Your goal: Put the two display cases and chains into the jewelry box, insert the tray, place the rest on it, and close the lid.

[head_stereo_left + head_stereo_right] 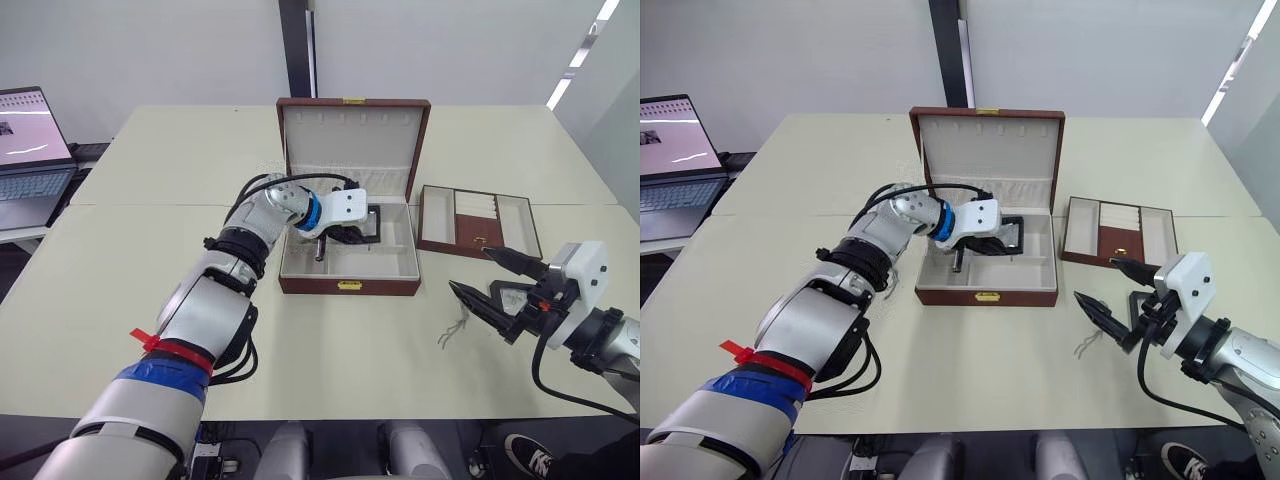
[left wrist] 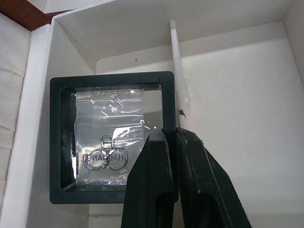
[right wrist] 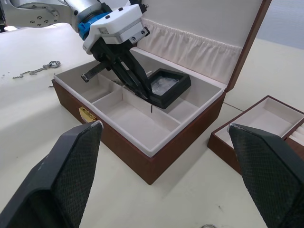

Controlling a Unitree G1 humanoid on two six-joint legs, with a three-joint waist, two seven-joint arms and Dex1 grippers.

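One square black-framed case in cream-lined box.

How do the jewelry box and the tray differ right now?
The jewelry box is larger and deeper, with its hinged lid standing open; the tray is shallower, narrower and lidless. The box holds a display case pinched by the left gripper; the tray's compartments look empty. The tray has a brown centre panel, the box has none. Both are reddish-brown with cream lining.
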